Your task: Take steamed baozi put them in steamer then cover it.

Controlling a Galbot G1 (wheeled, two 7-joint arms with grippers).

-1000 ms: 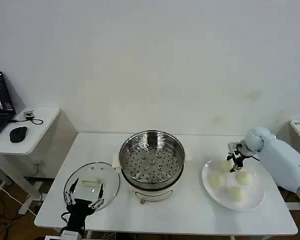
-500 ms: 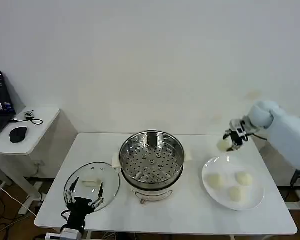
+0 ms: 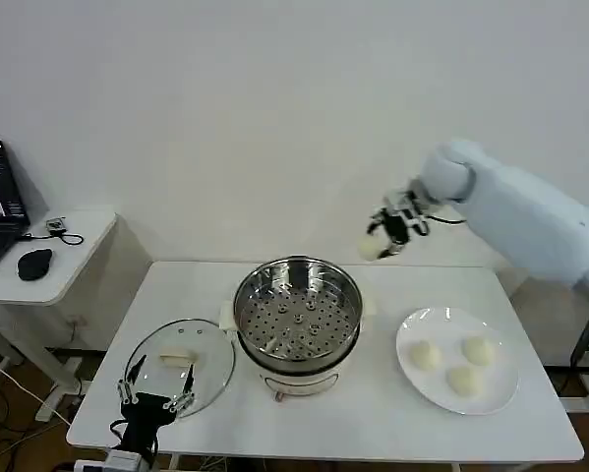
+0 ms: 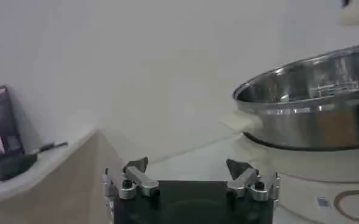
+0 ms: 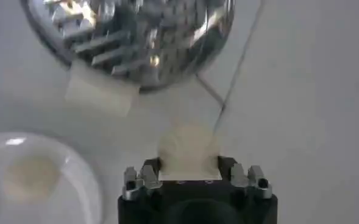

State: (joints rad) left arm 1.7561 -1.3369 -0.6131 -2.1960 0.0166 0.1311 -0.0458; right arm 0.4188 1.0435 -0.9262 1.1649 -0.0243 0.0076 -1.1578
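Observation:
My right gripper [image 3: 381, 241] is shut on one cream-white baozi [image 3: 374, 247], held in the air above the table's back edge, just right of the steamer [image 3: 298, 317]. The wrist view shows the same baozi [image 5: 188, 150] between the fingers, with the steamer [image 5: 130, 36] farther off. The steel steamer with its perforated tray stands mid-table, nothing inside. Three baozi [image 3: 427, 356] lie on the white plate [image 3: 409, 334] at the right. My left gripper [image 3: 158, 391] hangs open at the table's front left, over the near edge of the glass lid [image 3: 181, 362].
A side desk [image 3: 53, 251] at the far left carries a laptop, a mouse [image 3: 35, 263] and a cable. The steamer's white base [image 4: 301, 182] fills the space right of my left gripper. The white wall rises close behind the table.
My right gripper lifted one baozi off the plate and carried it up and left toward the steamer. The left gripper dropped slightly toward the front edge.

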